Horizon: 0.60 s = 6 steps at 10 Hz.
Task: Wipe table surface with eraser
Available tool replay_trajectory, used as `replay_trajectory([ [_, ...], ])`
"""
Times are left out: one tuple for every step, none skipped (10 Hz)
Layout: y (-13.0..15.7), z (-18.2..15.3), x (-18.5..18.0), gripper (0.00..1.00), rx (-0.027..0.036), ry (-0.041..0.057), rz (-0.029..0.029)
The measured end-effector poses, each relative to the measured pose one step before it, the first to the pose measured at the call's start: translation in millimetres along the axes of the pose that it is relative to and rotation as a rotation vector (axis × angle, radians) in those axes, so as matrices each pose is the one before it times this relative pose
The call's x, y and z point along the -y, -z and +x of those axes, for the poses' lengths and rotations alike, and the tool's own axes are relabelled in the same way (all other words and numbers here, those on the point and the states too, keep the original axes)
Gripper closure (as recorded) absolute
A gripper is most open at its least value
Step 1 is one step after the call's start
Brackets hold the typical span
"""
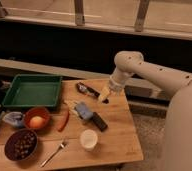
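Observation:
The table surface [120,136] is a light brown plank tabletop that fills the lower left of the camera view. The eraser [99,122], a small flat black block, lies on it near the middle, touching the lower right end of a blue-grey block [84,111]. My gripper [104,95] hangs at the end of the cream arm over the table's far right part. It is up and to the right of the eraser and apart from it, right by the end of a dark long-handled tool [89,91].
A green tray [31,90] sits at the back left. An orange bowl [35,119], a dark bowl of nuts [20,145], a red chili [64,121], a fork [55,152] and a white cup [89,139] lie toward the front.

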Motion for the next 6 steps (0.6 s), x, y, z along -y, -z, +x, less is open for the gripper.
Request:
replay_trajectory([
  [-8.68,8.23,3.23,0.24,-0.00974,-0.00323,-0.00141],
  [-2.97,5.16,1.27,0.24,-0.00759,-0.00166,0.00065],
  [-1.83,5.0,1.51,0.24,-0.00613,-0.00322,-0.00011],
  [-2.44,8.57,2.97,0.24,-0.00983,-0.00485,0.00492],
  [-3.22,4.74,0.79,0.24,-0.01005,-0.00044,0.01142],
  [-7.6,6.0,-4.68,0.24,-0.018,0.00643,0.02047],
])
